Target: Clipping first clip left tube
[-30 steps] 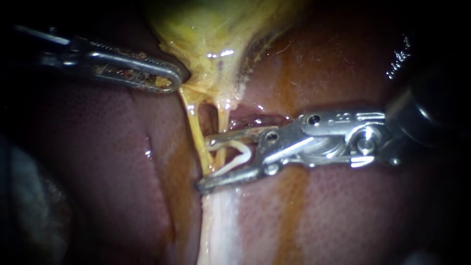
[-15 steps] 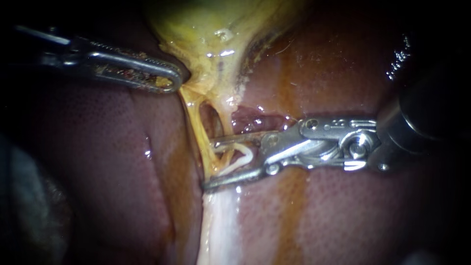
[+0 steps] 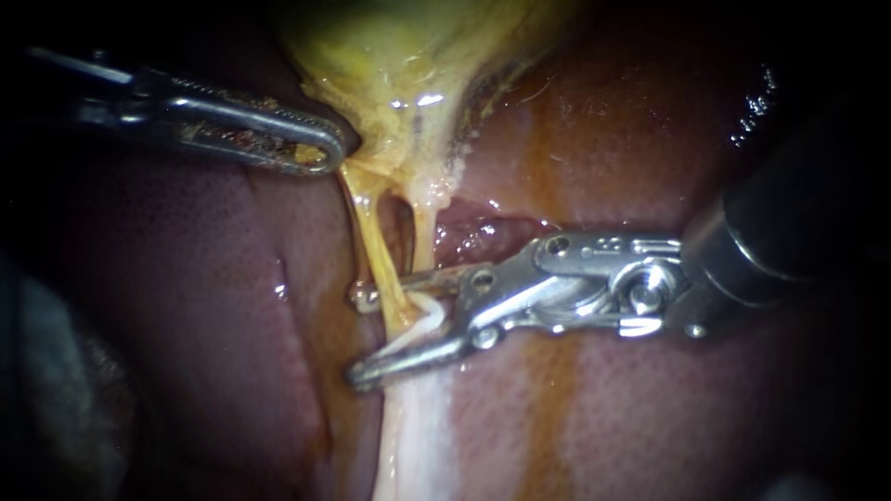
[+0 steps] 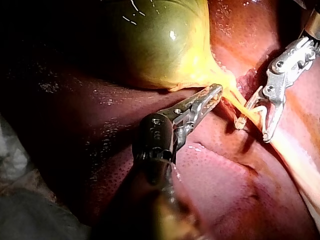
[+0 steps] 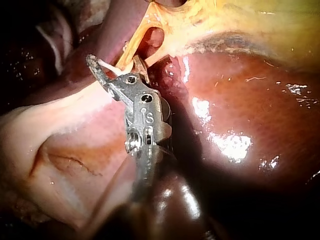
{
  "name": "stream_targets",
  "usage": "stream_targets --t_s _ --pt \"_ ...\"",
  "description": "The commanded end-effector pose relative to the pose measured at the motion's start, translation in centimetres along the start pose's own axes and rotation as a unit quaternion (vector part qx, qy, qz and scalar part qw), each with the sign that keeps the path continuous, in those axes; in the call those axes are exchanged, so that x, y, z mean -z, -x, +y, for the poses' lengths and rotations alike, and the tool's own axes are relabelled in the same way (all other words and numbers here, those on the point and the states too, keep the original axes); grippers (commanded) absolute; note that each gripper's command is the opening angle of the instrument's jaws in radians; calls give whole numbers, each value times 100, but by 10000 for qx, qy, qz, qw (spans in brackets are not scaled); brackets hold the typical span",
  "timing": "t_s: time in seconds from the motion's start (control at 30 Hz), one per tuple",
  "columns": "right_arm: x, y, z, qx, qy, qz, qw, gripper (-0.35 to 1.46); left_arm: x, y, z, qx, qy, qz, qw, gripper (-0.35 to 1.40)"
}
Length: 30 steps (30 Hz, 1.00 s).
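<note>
Two yellow tubes run down from the gallbladder [image 3: 408, 56]. The left tube [image 3: 376, 246] passes between the open jaws of my right instrument [image 3: 362, 336], whose tips reach just past it. A white V-shaped clip [image 3: 425, 312] sits deep between those jaws, beside the tube. The right tube [image 3: 422, 237] lies behind the upper jaw. My left instrument [image 3: 320, 148] is shut on the yellow tissue at the gallbladder's neck and holds it to the left. The left wrist view shows the left instrument [image 4: 215, 92], the left tube [image 4: 247, 107] and the right instrument [image 4: 252, 131] astride it. In the right wrist view the right instrument [image 5: 114, 62] straddles the left tube [image 5: 131, 47].
Dark red liver [image 3: 186, 278] surrounds the tubes on both sides. A pale whitish band of tissue [image 3: 413, 436] runs down from under the right instrument's jaws. The green gallbladder [image 4: 160, 40] bulges beyond the left instrument.
My right instrument has slid leftward and a little down, so its jaw tips now pass beyond the left tube; the jaws stand about as wide as half a second ago. The left instrument has held still.
</note>
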Motion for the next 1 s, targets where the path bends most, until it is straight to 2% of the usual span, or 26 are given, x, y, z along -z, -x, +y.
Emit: stream_targets --t_s 0.03,0.1,0.23,0.43,0.57,0.83,1.0 --pt "-2 0 0 -3 5 3 10000 47 -1 0 -1 3 -5 -1 10000 -35" --pt "-4 -2 -3 -2 -6 14 10000 47 -1 0 0 3 -5 -1 10000 -35" --pt "-7 -10 -17 6 -95 50 9999 47 -1 0 -1 2 -4 -1 10000 -35" --pt "-6 -31 -43 13 -343 168 9993 45 0 1 -1 1 -1 -2 10000 -35" --pt "-5 -43 -53 -11 -379 202 9991 44 0 1 -1 1 -1 -2 10000 -35" --pt "-3 -44 -53 -103 -394 192 9990 36 0 1 -1 1 -2 -2 10000 -35" --pt "0 -42 -53 -247 -393 150 9988 21 0 1 -1 1 -1 -2 10000 -35"
